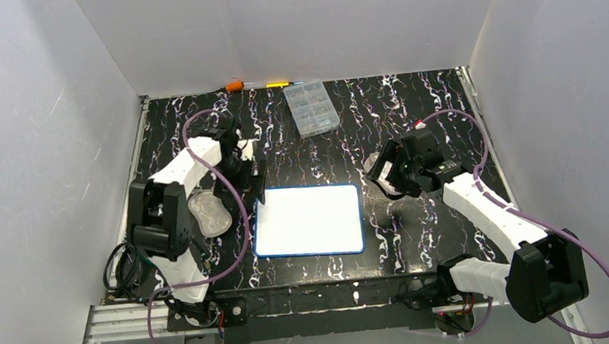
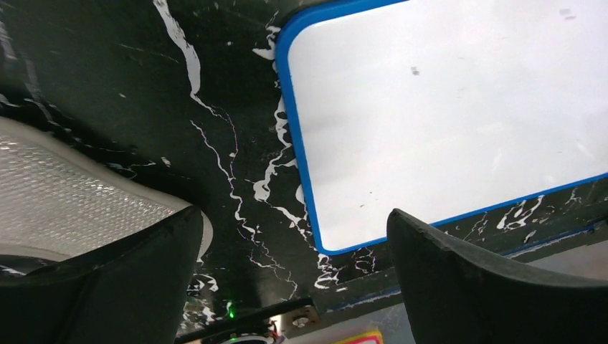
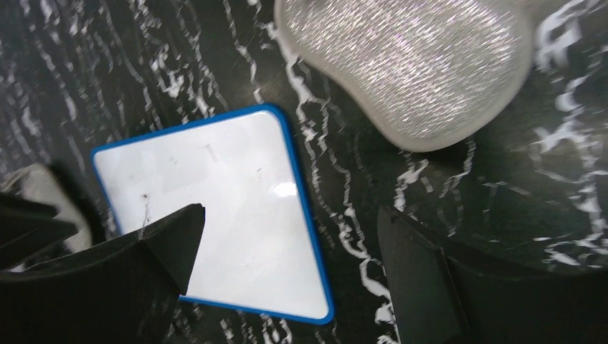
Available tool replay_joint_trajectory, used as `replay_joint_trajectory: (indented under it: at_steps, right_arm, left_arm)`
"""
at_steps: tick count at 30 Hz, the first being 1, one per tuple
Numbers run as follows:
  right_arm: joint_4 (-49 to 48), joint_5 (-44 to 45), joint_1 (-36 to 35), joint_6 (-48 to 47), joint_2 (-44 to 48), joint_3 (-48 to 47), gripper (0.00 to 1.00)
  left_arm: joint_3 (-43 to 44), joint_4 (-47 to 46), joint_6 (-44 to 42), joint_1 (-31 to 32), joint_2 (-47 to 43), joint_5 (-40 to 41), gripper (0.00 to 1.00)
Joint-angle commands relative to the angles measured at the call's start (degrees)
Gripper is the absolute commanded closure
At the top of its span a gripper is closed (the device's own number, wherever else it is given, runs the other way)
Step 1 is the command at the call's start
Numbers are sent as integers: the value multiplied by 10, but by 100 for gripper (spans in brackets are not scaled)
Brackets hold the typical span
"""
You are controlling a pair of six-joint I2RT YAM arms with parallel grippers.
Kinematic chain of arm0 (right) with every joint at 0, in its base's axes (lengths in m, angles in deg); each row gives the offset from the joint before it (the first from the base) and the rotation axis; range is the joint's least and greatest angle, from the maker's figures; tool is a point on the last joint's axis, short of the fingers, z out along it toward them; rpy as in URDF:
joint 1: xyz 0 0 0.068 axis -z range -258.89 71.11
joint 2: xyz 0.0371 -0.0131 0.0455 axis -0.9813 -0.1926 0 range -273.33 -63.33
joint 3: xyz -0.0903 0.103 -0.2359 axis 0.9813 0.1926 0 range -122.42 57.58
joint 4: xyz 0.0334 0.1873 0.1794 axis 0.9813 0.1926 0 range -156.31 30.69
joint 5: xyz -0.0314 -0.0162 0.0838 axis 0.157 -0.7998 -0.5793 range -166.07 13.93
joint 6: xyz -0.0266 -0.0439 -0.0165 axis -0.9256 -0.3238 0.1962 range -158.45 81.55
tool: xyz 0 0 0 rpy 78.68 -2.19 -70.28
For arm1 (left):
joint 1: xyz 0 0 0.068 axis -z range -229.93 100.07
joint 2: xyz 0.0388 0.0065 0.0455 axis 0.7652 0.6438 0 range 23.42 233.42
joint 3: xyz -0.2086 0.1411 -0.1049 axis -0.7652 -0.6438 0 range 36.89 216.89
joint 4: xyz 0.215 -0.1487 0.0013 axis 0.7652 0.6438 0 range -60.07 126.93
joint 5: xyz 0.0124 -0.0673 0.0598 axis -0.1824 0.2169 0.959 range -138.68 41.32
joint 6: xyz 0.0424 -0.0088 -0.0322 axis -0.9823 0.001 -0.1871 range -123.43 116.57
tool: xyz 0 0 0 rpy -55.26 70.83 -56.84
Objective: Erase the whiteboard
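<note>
The whiteboard (image 1: 308, 221) lies flat at the table's middle, white with a blue rim, showing only faint specks. It also shows in the left wrist view (image 2: 444, 122) and the right wrist view (image 3: 215, 208). My left gripper (image 1: 253, 179) hovers by the board's far left corner, open and empty (image 2: 294, 251). My right gripper (image 1: 385, 177) hovers right of the board, open and empty (image 3: 290, 244). A translucent glittery pad (image 1: 209, 214) lies left of the board (image 2: 64, 208). A second such pad (image 3: 416, 64) lies on the table by my right gripper, partly hidden in the top view (image 1: 370, 165).
A clear plastic compartment box (image 1: 312, 107) stands at the back middle. An orange-handled tool (image 1: 234, 86) and a yellow item (image 1: 278, 83) lie along the back wall. White walls close in three sides. Purple cables loop off both arms.
</note>
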Motion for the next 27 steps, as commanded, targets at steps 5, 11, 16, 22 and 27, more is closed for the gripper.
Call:
replay_joint_trajectory:
  at_steps: [5, 11, 16, 22, 27]
  right_arm:
    - [-138, 317, 3, -164, 50, 59, 1]
    - [-277, 458, 8, -232, 38, 149, 1]
    - [-527, 491, 9, -343, 97, 274, 1]
    - [-650, 531, 30, -365, 85, 326, 1]
    - [-705, 457, 62, -399, 12, 328, 1]
  left_arm:
    - [-173, -264, -101, -8, -291, 40, 2]
    - [-401, -557, -135, -23, -415, 77, 2]
    - [-415, -575, -103, -44, -387, 71, 2]
    - [-446, -714, -55, -84, -351, 58, 2]
    - [-466, -800, -43, -97, -306, 71, 2]
